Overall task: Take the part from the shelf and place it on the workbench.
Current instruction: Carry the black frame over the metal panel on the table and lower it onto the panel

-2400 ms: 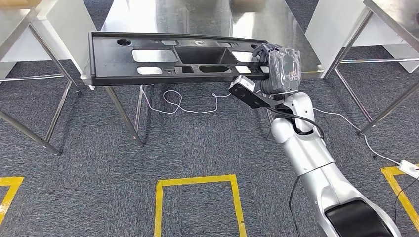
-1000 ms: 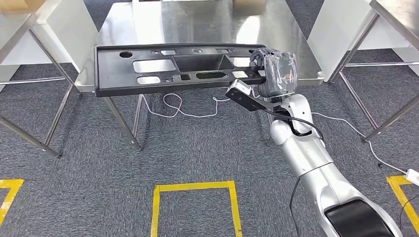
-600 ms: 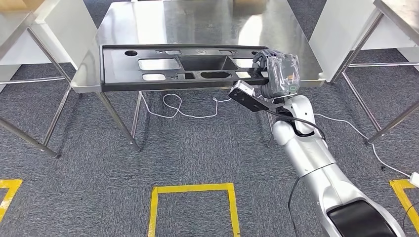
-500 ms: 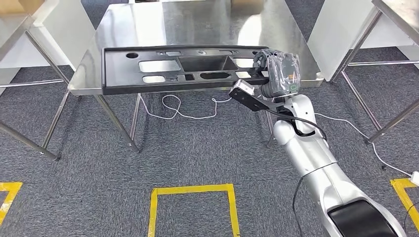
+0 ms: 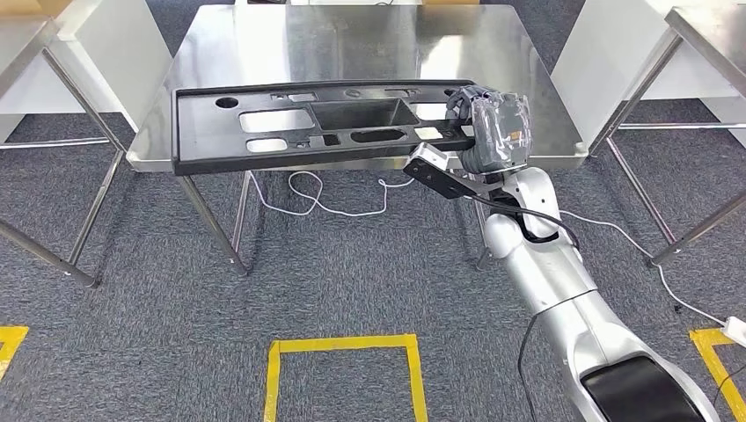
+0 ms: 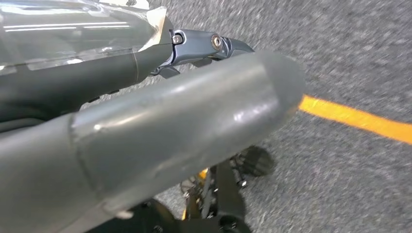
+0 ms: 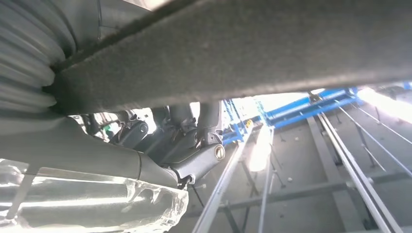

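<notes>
The part (image 5: 207,132) is a long black plastic panel with several cutouts. It lies level over the front strip of the steel workbench (image 5: 352,48), its near edge overhanging the bench's front edge. My right hand (image 5: 493,132), wrapped in clear film, grips the panel's right end. In the right wrist view the panel's dark underside (image 7: 243,43) runs just above the right hand (image 7: 97,160). My left hand (image 6: 145,131) hangs over the grey carpet, holding nothing, thumb and fingers stretched out.
Steel-framed tables stand at the left (image 5: 35,53) and at the right (image 5: 704,26) of the workbench. A white cable (image 5: 325,198) loops on the carpet under the bench. A yellow tape square (image 5: 343,343) marks the floor in front. A power strip (image 5: 735,327) lies far right.
The whole picture has shifted, so the camera moved toward the workbench. The panel now sits further over the bench top than before. My right hand keeps its grip.
</notes>
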